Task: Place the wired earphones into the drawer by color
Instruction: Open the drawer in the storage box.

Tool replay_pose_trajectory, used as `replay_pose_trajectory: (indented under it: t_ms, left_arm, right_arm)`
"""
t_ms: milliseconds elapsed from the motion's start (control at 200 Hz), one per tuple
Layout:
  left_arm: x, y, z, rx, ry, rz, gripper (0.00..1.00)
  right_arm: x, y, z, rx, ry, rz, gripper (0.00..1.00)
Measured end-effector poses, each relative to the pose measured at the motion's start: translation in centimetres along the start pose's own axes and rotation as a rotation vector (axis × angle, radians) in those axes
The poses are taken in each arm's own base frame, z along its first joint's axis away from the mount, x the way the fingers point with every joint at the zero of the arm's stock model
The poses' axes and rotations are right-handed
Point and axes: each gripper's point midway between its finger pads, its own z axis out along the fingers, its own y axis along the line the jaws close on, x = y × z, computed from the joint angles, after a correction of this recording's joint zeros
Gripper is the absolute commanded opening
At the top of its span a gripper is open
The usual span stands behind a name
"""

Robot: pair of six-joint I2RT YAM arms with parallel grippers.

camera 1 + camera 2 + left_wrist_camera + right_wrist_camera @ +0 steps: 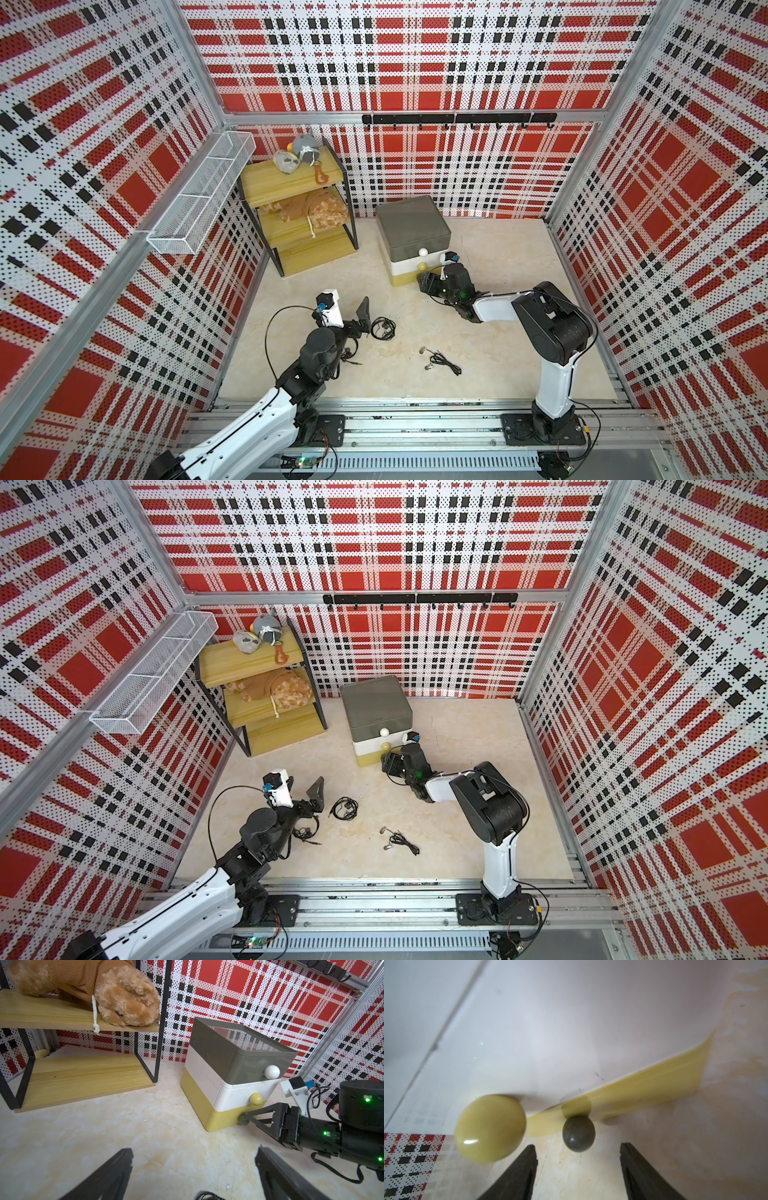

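Right gripper (577, 1145): jaws spread, 1 tip on each side of the grey knob (578, 1133) of the yellow drawer (633, 1088). Not pinching it, with a gap of floor showing beside each tip. Yellow knob (490, 1128) of the white drawer close by, untouched.

In both top views, at mid-frame, right jaws low against the foot of the drawer unit (411, 232). All 3 drawers pushed in.

Left gripper (194, 1150): jaws spread wide, holding nothing, hanging above the floor (498, 353) at left of centre in the top views.

3 black earphones bundles, all on the floor in the lower middle of both top views, none in a drawer:
- coiled earphones (383, 328), just right of the left jaws, not between them.
- loose earphones (442, 360), with 2 silvery buds, lower and further right, well apart from both grippers.
- third earphones (349, 353), partly hidden under the left arm, behind its jaws.

In the left wrist view, a black coil (207, 1195) at the frame edge between the 2 fingers; which bundle, cannot tell.
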Motion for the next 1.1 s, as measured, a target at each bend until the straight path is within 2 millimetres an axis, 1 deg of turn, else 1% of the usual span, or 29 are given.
replay_pose_trajectory:
  t_ms: [150,366,646,832,1097]
  left_arm:
    - [0.1,0.0,0.0,-0.001,0.002,0.001,0.99]
    - [0.1,0.0,0.0,-0.001,0.002,0.001,0.99]
    - [0.1,0.0,0.0,0.000,0.003,0.001,0.99]
    - [0.1,0.0,0.0,0.000,0.002,0.001,0.99]
    - [0.1,0.0,0.0,0.000,0.001,0.001,0.99]
  right_arm:
    - [0.1,-0.2,0.4,-0.014,-0.017,0.025,0.65]
    - [0.9,-1.0,0.9,-0.014,-0.024,0.066,0.62]
    - [1.1,-1.3,1.7,-0.028,-0.039,0.104,0.54]
    - [1.0,-1.0,2.0,-0.047,-0.050,0.124,0.51]
    - [0.6,-0.5,2.3,-0.068,-0.061,0.138,0.40]
